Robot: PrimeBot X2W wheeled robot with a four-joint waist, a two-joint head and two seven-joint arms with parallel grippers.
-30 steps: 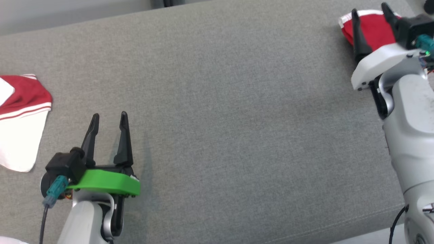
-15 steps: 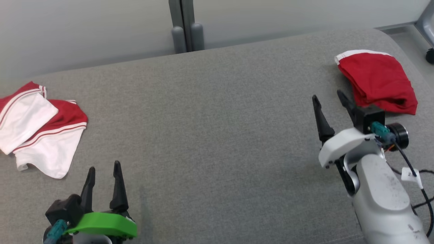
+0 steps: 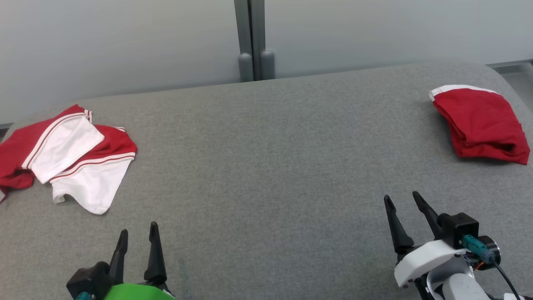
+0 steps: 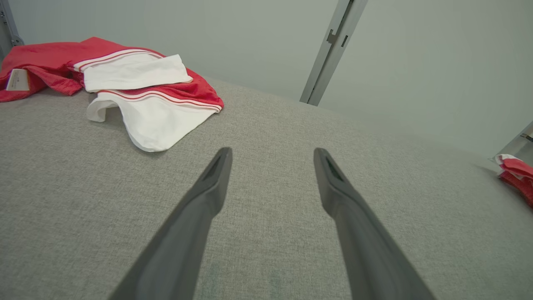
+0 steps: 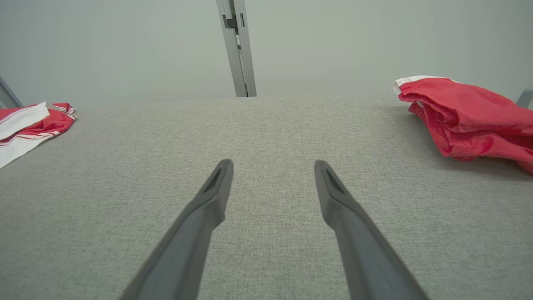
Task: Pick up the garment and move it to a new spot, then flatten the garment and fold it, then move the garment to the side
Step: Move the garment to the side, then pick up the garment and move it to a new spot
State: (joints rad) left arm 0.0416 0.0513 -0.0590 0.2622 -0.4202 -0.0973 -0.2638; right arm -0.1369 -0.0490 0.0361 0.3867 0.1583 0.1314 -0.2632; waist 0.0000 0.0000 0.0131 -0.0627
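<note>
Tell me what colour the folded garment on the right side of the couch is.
Red, with a white band along one edge. The folded garment shows best in the right wrist view.

No legible text; white tag point(image 4: 17, 79) on red-and-white garment point(image 4: 154, 121), print too blurred to read.

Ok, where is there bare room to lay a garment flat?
The middle of the grey fabric surface is bare, from the crumpled red-and-white garment at the left to the folded red garment at the far right. The near strip between the left gripper and right gripper is free too. Only the two ends are crowded.
</note>
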